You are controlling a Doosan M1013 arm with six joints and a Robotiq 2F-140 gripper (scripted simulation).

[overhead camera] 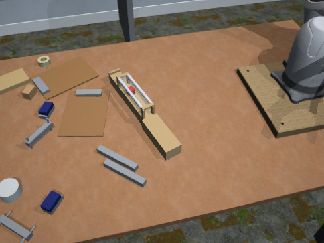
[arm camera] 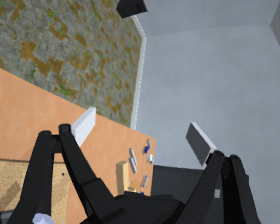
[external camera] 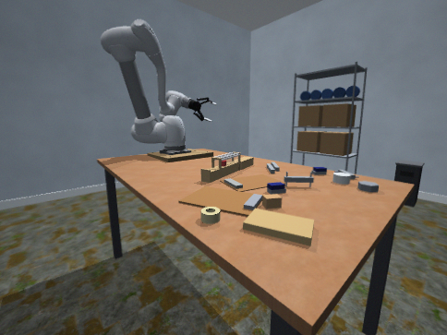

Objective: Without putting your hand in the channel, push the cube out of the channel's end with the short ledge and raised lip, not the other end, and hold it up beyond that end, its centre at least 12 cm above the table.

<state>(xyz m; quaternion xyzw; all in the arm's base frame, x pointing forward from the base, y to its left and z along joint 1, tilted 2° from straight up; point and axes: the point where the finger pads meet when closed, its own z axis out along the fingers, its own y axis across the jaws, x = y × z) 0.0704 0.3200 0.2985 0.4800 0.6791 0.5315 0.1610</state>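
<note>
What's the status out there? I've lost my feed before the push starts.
Gripper open, empty, high above the table near the arm's base. Red cube sits inside the channel, between the white rails. Nothing blocks either end; loose grey bars lie clear.

- Cube [overhead camera: 131, 90]: red.
- Channel [overhead camera: 160, 132]: tan, with white rails.
- Table [overhead camera: 207, 84]: orange-brown.
- Gripper [external camera: 206, 110]: black, with pale fingertips.
- Floor [external camera: 55, 254], lower left of the frame: mottled grey, brown, green.

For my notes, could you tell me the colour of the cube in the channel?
Red cube, clearest in the top view.
</note>
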